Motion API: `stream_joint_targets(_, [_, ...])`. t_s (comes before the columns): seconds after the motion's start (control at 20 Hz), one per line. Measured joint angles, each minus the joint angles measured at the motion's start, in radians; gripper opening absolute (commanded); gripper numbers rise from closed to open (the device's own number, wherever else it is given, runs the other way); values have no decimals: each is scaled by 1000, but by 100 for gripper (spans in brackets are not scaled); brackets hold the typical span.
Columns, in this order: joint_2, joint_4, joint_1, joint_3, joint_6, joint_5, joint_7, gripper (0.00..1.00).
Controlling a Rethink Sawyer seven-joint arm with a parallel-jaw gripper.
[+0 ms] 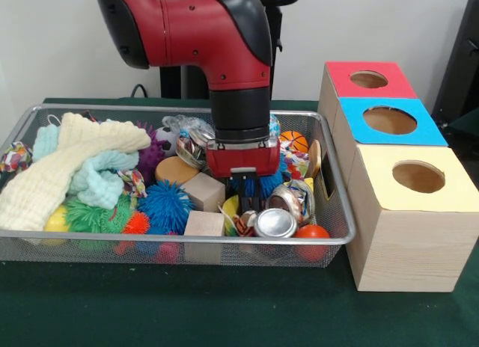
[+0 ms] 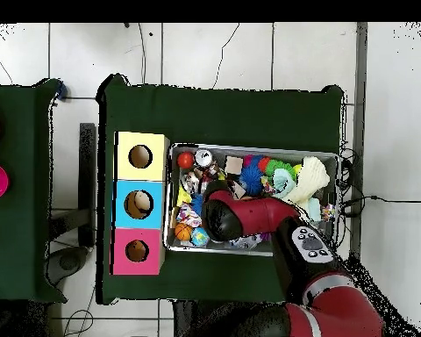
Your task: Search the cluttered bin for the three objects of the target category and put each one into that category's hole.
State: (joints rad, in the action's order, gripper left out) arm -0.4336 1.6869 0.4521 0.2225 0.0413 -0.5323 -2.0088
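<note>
A green cloth covers the bench (image 1: pixel 187 309), which stands on a pale tiled floor (image 2: pixel 249 53) before a white wall (image 1: pixel 60 48). The wire bin (image 1: pixel 329 212) of toys sits beside the box (image 1: pixel 408 235) with three holes. The claw (image 1: pixel 245 197) is down among the toys; I cannot tell whether it is clenched.

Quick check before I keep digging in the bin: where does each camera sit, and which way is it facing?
Front view: across the table, angled downward, facing the wire bin and the three-hole box; the red arm and gripper descend into the clutter.
Overhead view: above, looking straight down; the arm reaches up from the bottom edge.
Shared: bin, box, arm, turned half round between them.
</note>
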Motion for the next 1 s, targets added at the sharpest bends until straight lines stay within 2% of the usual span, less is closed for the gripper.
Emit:
stream_joint_targets(0.6, [-173, 59, -19, 0, -93, 65, 0, 0])
stream_joint_targets(1.0, [-219, 82, -30, 0, -95, 92, 0, 0])
